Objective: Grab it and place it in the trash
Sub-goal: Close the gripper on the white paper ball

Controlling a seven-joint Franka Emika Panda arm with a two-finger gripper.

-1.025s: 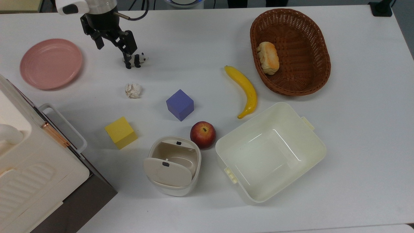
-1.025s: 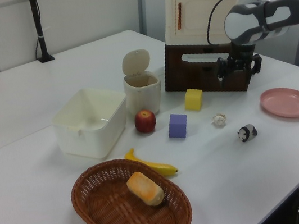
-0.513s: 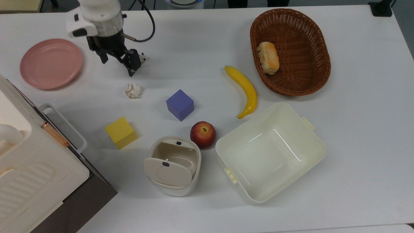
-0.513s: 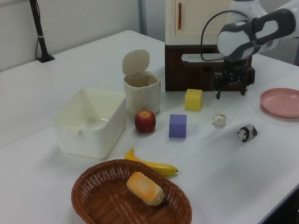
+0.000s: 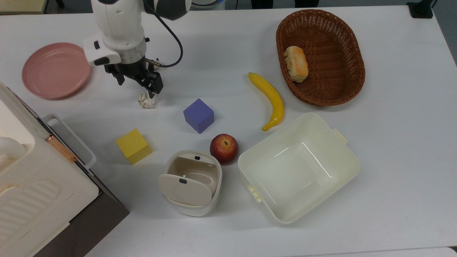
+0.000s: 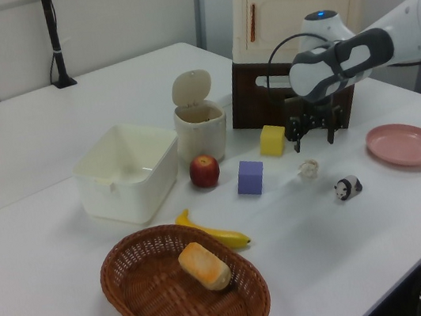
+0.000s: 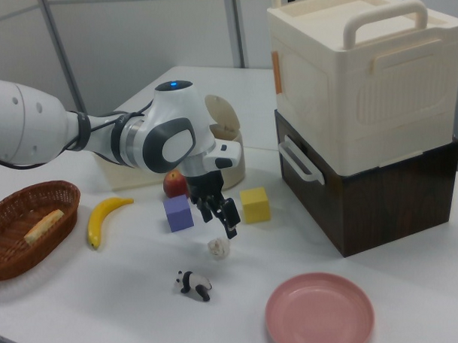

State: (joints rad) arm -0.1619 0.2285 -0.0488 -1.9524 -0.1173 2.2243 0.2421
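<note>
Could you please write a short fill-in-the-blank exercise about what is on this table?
1. The bread roll lies inside the brown ____.
2. The apple sits between the trash bin and the big cream ____.
3. The tool hangs just above the crumpled ____.
4. In the right view, the toy panda stands on the table to the left of the pink ____.

Missing words: basket; tub; paper; plate

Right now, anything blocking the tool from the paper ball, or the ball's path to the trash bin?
Nothing visible. The tool hangs open just above the paper ball. Toward the trash bin, whose flap stands open, the yellow cube and purple cube flank the route without closing it.
</note>
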